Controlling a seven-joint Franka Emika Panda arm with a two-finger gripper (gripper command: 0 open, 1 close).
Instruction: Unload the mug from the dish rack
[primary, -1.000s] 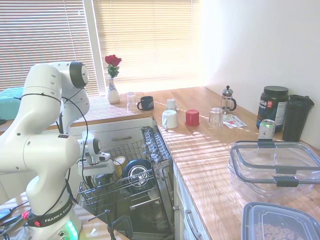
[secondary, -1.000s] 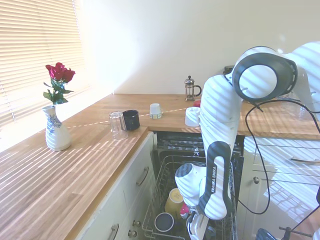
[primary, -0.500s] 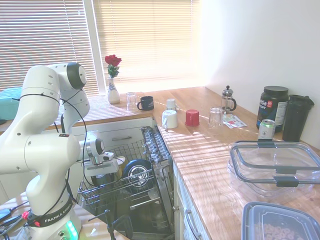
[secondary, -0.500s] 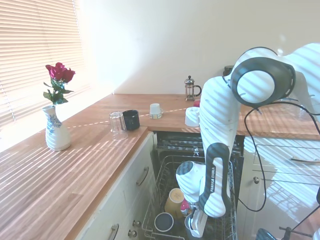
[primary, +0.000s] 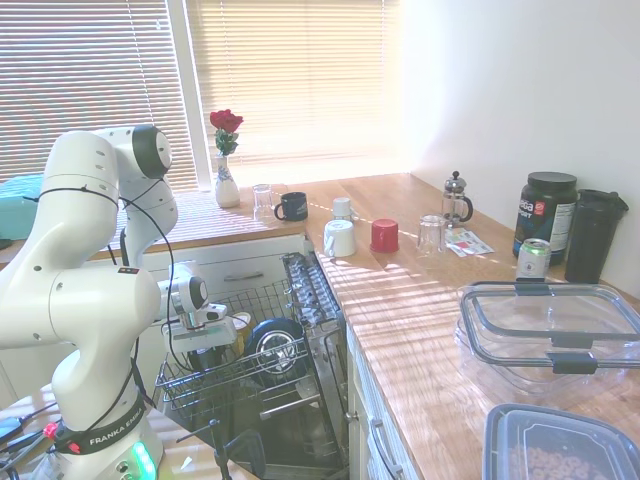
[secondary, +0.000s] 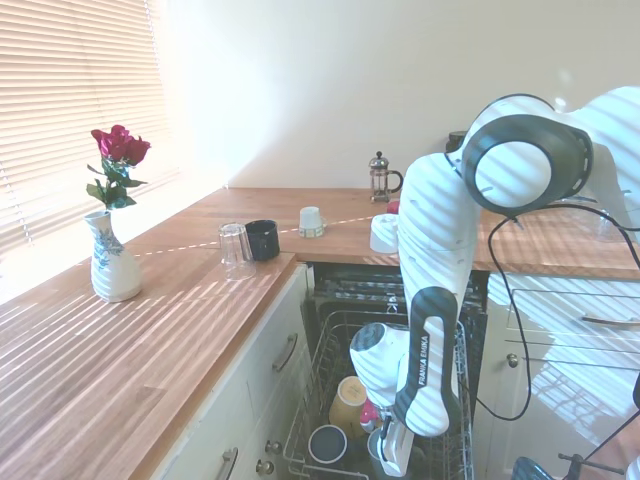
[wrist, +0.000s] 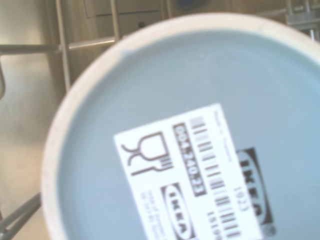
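Observation:
The mug (wrist: 200, 125) fills the wrist view from very close: an upturned blue-grey base with a pale rim and a white printed label. In the second exterior view a grey rim of the mug (secondary: 373, 443) shows right beside my gripper (secondary: 385, 455), which reaches down into the dish rack (secondary: 315, 385). In the first exterior view my gripper (primary: 205, 345) hangs low over the left part of the dish rack (primary: 230, 378), and the arm's hand hides its fingers. I cannot see how the fingers stand around the mug.
The rack also holds a yellow cup (secondary: 348, 400), another grey upturned cup (secondary: 328, 443), a small red item (secondary: 368, 418) and a dark round dish (primary: 275, 340). A white mug (primary: 339, 238), a black mug (primary: 292, 206) and a red cup (primary: 384, 235) stand on the counter.
The hand shifted a little in the rack, staying at about the same height. A grey rim now shows beside the gripper.

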